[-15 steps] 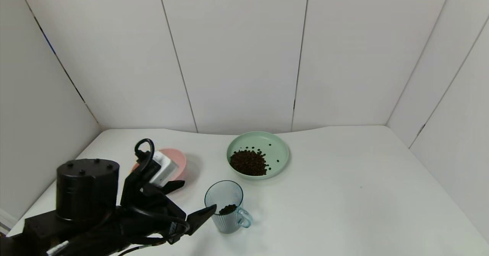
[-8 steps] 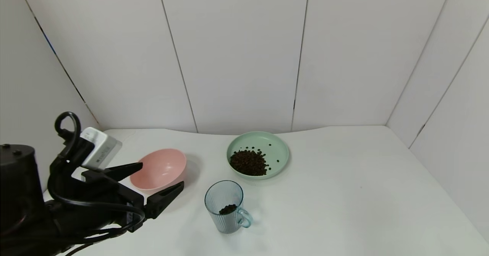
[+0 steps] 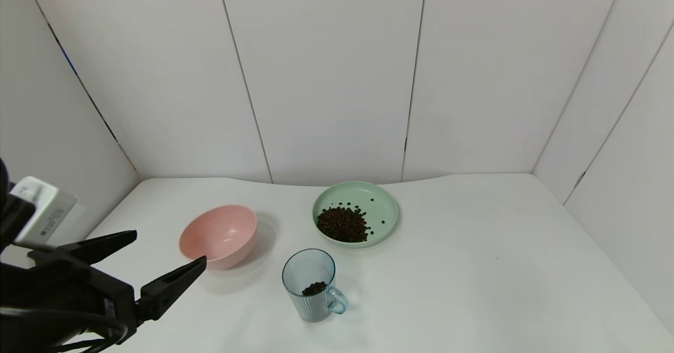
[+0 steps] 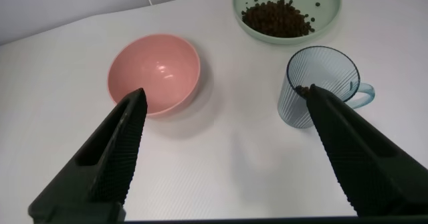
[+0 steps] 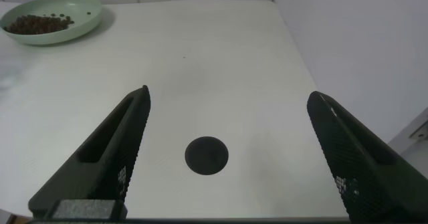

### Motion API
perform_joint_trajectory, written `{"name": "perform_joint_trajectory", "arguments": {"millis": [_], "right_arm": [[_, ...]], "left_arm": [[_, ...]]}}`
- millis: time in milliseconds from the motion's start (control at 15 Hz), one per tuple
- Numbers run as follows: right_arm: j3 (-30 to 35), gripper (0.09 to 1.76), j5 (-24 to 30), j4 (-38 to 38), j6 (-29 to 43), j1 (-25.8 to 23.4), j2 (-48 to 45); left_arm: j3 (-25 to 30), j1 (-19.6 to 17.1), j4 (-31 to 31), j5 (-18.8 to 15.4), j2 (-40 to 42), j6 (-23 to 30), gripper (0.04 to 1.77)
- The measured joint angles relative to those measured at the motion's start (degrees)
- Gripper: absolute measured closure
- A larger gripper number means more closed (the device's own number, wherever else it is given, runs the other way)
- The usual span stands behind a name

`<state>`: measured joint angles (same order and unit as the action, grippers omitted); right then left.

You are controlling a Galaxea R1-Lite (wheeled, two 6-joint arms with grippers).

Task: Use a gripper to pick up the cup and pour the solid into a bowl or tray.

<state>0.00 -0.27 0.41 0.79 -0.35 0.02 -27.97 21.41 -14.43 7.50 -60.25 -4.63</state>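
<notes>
The ribbed blue-grey cup (image 3: 309,282) stands upright on the white table, handle to the right, with a few brown beans (image 3: 314,288) at its bottom. Behind it lies the pale green plate (image 3: 388,209) holding a heap of the solid (image 3: 342,224). My left gripper (image 3: 168,248) hovers open and empty at the table's front left, well apart from the cup. From the left wrist, the cup (image 4: 321,77) shows beside one of its fingers (image 4: 348,147), and the plate (image 4: 331,7) beyond. My right gripper (image 5: 228,93) is open over bare table, far from the plate (image 5: 90,13).
A deeper pink bowl (image 3: 218,235) sits left of the cup, close to the left gripper's tips; the left wrist also sees the pink bowl (image 4: 154,73). A dark round spot (image 5: 206,156) marks the table under the right gripper. White walls enclose the table.
My left gripper has drawn back leftward, away from the cup and past the pink bowl, staying open. The cup, plate and bowl have not moved.
</notes>
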Motion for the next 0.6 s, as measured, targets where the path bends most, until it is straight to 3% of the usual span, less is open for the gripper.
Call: {"name": "perform_joint_trajectory", "arguments": {"millis": [333, 600], "right_arm": [[0.0, 0.14, 0.0, 0.0, 0.0, 0.0, 0.0], [0.0, 0.14, 0.0, 0.0, 0.0, 0.0, 0.0]], "left_arm": [[-1.8, -1.5, 12.4, 1.1, 12.1, 0.0, 0.10], [-2.1, -6.8, 19.4, 1.3, 21.8, -0.2, 0.09]]}}
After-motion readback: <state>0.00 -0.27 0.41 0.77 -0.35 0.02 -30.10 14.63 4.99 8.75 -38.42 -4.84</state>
